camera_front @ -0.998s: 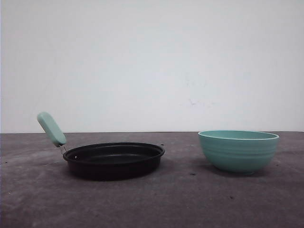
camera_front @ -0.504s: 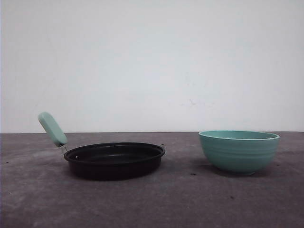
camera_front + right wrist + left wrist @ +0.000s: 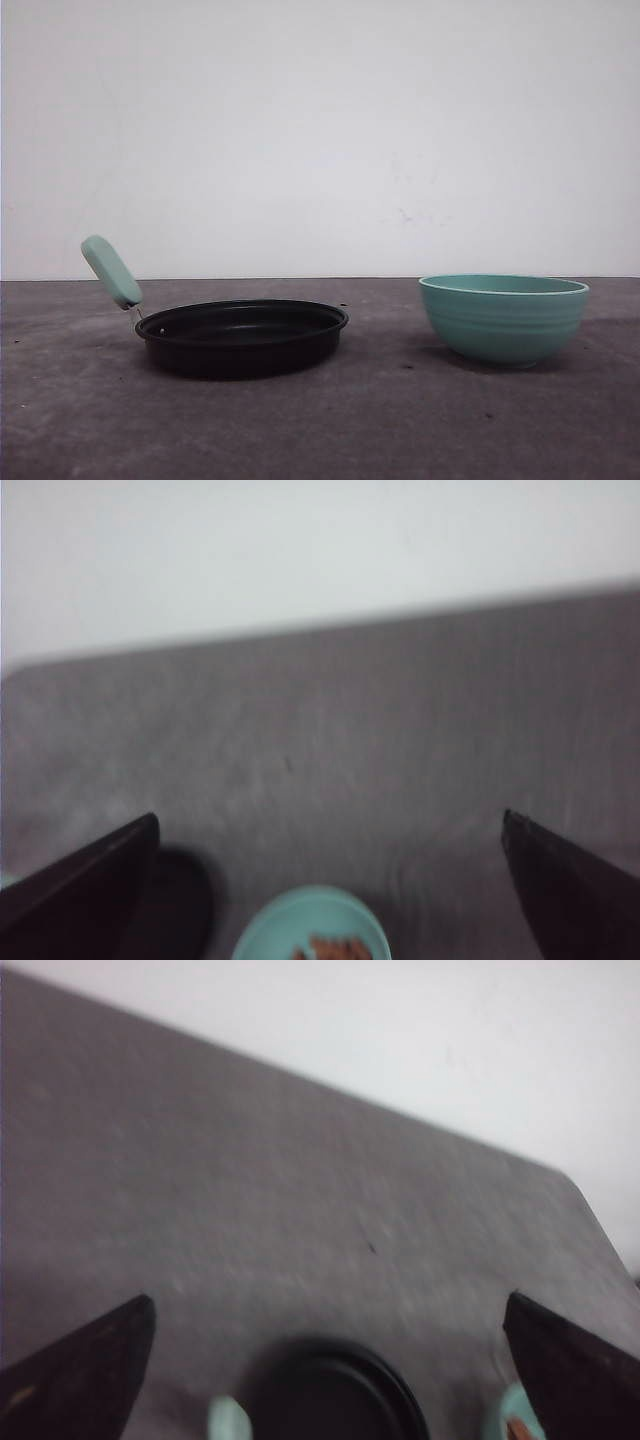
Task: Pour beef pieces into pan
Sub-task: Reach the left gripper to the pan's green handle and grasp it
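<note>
Beef pieces (image 3: 328, 947) lay in the mint-green bowl (image 3: 503, 317), not yet poured into the pan (image 3: 242, 336).

Nearest the front camera, bare grey table (image 3: 380, 430) ran across the foreground; beyond it the black pan sat at about 9 o'clock and the bowl at about 3 o'clock, well apart, with a white wall (image 3: 320, 130) behind. Over the last second the pan, its handle (image 3: 111, 271) and the bowl had all stayed put, so pouring seemed not to have begun. The left gripper (image 3: 330, 1360) hung above the pan with its fingers spread wide, holding nothing. The right gripper (image 3: 330, 880) hovered above the bowl, fingers equally wide apart and touching nothing; a grasp on the bowl looked like the next need.
</note>
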Tool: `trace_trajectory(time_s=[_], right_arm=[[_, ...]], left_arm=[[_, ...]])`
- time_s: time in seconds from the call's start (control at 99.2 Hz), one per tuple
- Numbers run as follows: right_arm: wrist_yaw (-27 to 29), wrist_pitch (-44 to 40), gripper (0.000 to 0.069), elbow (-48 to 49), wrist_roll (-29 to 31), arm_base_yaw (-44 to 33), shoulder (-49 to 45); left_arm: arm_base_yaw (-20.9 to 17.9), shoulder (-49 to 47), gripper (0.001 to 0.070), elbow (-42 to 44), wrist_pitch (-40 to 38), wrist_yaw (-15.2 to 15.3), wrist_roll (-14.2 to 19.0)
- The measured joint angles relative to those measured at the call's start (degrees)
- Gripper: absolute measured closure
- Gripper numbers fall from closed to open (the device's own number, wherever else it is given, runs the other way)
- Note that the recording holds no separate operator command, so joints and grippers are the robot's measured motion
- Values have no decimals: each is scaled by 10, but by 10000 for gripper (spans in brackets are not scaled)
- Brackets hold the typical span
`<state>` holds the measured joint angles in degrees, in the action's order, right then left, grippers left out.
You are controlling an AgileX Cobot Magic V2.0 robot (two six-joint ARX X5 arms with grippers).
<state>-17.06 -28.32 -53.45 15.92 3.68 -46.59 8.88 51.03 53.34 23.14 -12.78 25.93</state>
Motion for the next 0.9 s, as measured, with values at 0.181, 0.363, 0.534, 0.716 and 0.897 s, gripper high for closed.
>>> trace_trajectory(time_s=[0.181, 0.363, 0.534, 0.716, 0.897], right_arm=[[-7, -43, 6, 0, 15, 0, -44], [-8, -62, 6, 0, 22, 0, -56], [-8, -70, 6, 0, 22, 0, -57], [-7, -86, 6, 0, 22, 1, -57], [-7, -107, 6, 0, 19, 1, -57]], left_arm=[[0, 49, 18, -81, -33, -14, 60], [0, 109, 18, -158, -93, -48, 141], [6, 192, 18, -167, -163, -91, 193], [20, 265, 19, -167, -227, -115, 240], [33, 304, 192, -167, -226, -96, 255]])
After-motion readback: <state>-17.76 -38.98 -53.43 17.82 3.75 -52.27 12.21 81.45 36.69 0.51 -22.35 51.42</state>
